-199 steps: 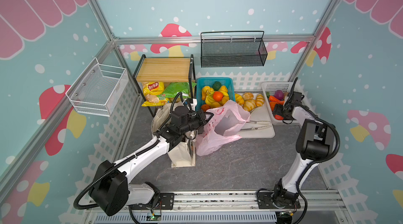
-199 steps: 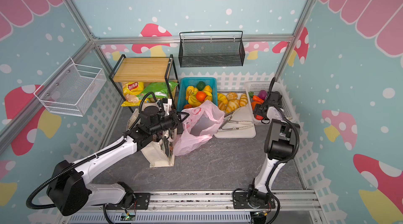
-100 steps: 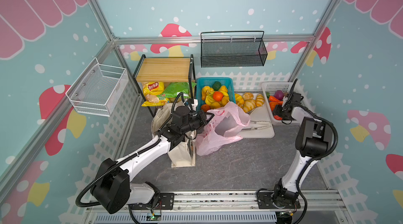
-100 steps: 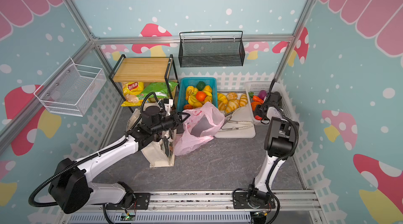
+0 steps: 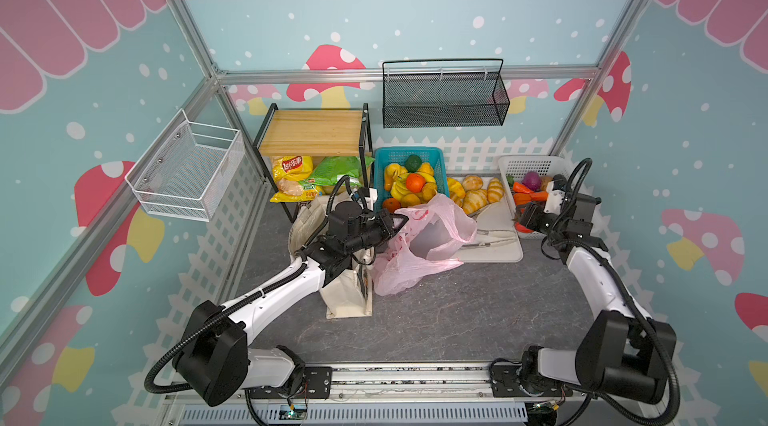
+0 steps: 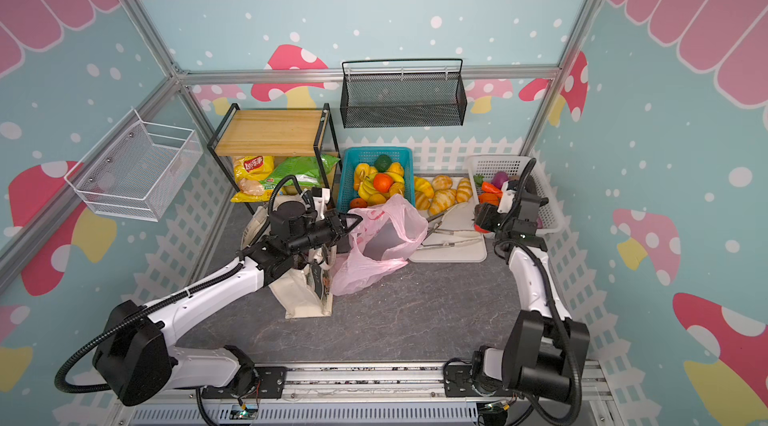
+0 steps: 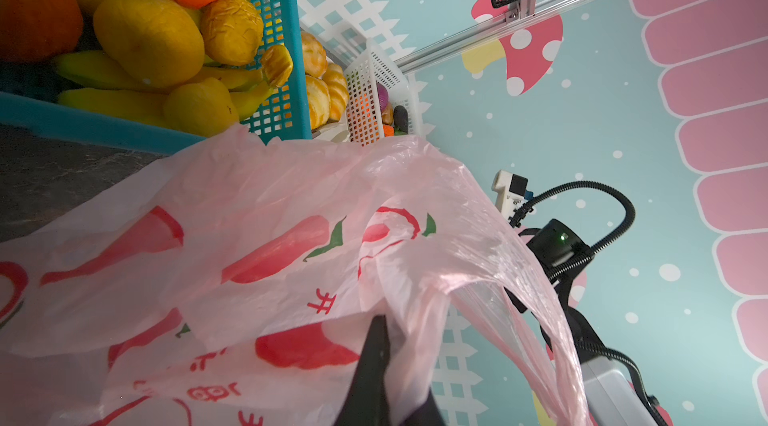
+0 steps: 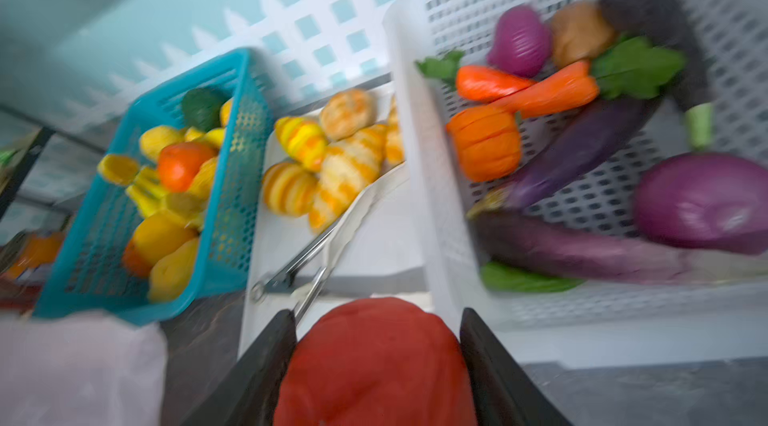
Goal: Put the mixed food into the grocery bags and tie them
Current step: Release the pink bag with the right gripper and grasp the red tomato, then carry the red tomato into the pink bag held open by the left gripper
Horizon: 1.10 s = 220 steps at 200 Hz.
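L claw: your left gripper [image 5: 400, 221] is clenched on the rim of the pink bag [image 5: 399, 278]. In the wrist view the thin film bunches round its finger [image 7: 374, 361], no gap btw the jaws.
Pink bag: lies on the grey table [image 5: 457, 312], mid-scene, mouth pulled up and open. Red print [image 7: 274, 249] on its side. Sth dark grey shows inside, can't tell what.
Tote: cream tote [image 5: 347, 295] stands just left of the pink bag, touching it, partly under your L arm. Contents not visible.
R claw: your right gripper [image 8: 377, 315] grasps the red tomato [image 8: 374, 366], one finger on each side, both touching it.
Tomato pos: in both top views it sits in the claw at the near-left corner of the white basket [image 5: 530, 161], on the tray side. Wrist view is blurred, so can't tell if it's over the wall or just outside it.
Pumpkin: orange pumpkin [image 8: 484, 141] lies in the white basket w/ carrots [image 8: 548, 91], eggplants [image 8: 582, 150] and purple onions [image 8: 702, 204].
Tray: white tray [image 5: 494, 253] sits btw the blue basket [image 5: 407, 150] and the white basket. Bread rolls [image 5: 473, 195] at the far end, metal tongs [image 5: 494, 233] nearer you.
Blue basket: full of fruit [image 5: 411, 183], just behind the pink bag.
Shelf: wood-top rack [image 5: 311, 137] at back left. Yellow chip packet [image 5: 291, 172] and green packet [image 5: 336, 168] lie under it.
Arms: well apart, L at the bag, R at the white basket.
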Available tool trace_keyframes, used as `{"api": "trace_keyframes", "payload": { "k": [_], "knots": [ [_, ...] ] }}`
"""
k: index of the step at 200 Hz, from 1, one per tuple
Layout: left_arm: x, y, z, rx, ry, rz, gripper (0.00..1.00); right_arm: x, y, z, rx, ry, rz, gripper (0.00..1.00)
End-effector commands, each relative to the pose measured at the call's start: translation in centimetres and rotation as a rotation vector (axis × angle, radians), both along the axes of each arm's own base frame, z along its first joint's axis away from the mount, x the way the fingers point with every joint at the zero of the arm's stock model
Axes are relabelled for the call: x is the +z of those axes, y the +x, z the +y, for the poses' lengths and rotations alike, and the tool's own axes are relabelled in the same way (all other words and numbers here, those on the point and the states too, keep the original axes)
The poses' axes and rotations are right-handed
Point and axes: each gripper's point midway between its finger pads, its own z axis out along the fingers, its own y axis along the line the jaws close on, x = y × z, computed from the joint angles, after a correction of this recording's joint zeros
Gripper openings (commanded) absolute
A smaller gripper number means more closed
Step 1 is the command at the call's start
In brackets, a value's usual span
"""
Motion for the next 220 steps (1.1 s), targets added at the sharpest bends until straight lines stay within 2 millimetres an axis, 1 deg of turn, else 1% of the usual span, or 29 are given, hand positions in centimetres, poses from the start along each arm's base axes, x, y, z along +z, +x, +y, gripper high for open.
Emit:
{"api": "trace_keyframes", "payload": {
  "k": [1, 16, 31, 44, 68, 77, 92, 109, 116, 132, 149, 170, 186, 206, 211, 220],
  "knots": [
    [0.1, 0.2, 0.2, 0.005, -0.006, 0.005, 0.00, 0.8, -3.2, 4.2, 0.148, 0.063, -0.025, 0.45],
    [0.0, 0.3, 0.2, 0.007, 0.003, 0.002, 0.00, 0.8, -5.6, 7.0, 0.244, 0.072, -0.013, 0.45],
    [-0.1, 0.3, 0.2, 0.005, 0.014, -0.001, 0.00, 0.1, -7.9, 9.4, 0.323, 0.072, 0.022, 0.45],
    [-0.2, 0.4, 0.1, 0.001, 0.018, -0.002, 0.00, -0.8, -9.7, 11.1, 0.389, 0.094, 0.037, 0.45],
    [-0.5, 0.5, -0.1, -0.003, 0.022, 0.004, 0.00, -1.9, -12.8, 13.9, 0.539, 0.159, 0.014, 0.44],
    [-0.5, 0.6, -0.2, -0.009, 0.020, 0.005, 0.00, -1.8, -13.7, 15.2, 0.601, 0.182, -0.004, 0.44],
    [-0.5, 0.5, -0.5, -0.020, 0.018, 0.005, 0.00, -0.7, -15.0, 17.6, 0.712, 0.215, -0.053, 0.43],
    [-0.4, 0.2, -1.0, -0.034, 0.018, 0.001, 0.00, 0.4, -15.5, 19.6, 0.780, 0.251, -0.105, 0.43],
    [-0.4, 0.1, -1.2, -0.039, 0.018, 0.001, 0.00, 0.9, -15.4, 20.4, 0.796, 0.270, -0.132, 0.43],
    [-0.3, -0.4, -1.7, -0.063, 0.017, -0.003, 0.00, 2.3, -14.5, 21.7, 0.793, 0.308, -0.202, 0.41],
    [0.3, -1.2, -2.5, -0.098, 0.013, -0.017, 0.00, 3.5, -12.5, 22.2, 0.700, 0.345, -0.266, 0.39],
    [0.6, -2.5, -3.7, -0.138, 0.017, -0.027, 0.00, 5.0, -9.8, 21.5, 0.536, 0.429, -0.342, 0.39],
    [0.5, -3.7, -4.8, -0.176, 0.016, -0.024, 0.00, 5.5, -8.2, 20.6, 0.419, 0.508, -0.360, 0.39],
    [0.5, -5.0, -6.2, -0.227, 0.014, -0.020, 0.00, 5.0, -6.8, 19.9, 0.322, 0.535, -0.350, 0.37],
    [0.4, -5.2, -6.5, -0.237, 0.012, -0.019, 0.00, 4.6, -6.4, 19.9, 0.302, 0.522, -0.340, 0.36],
    [0.6, -5.4, -6.9, -0.248, 0.006, -0.020, 0.00, 3.2, -5.8, 19.8, 0.256, 0.480, -0.297, 0.36]
  ]
}}
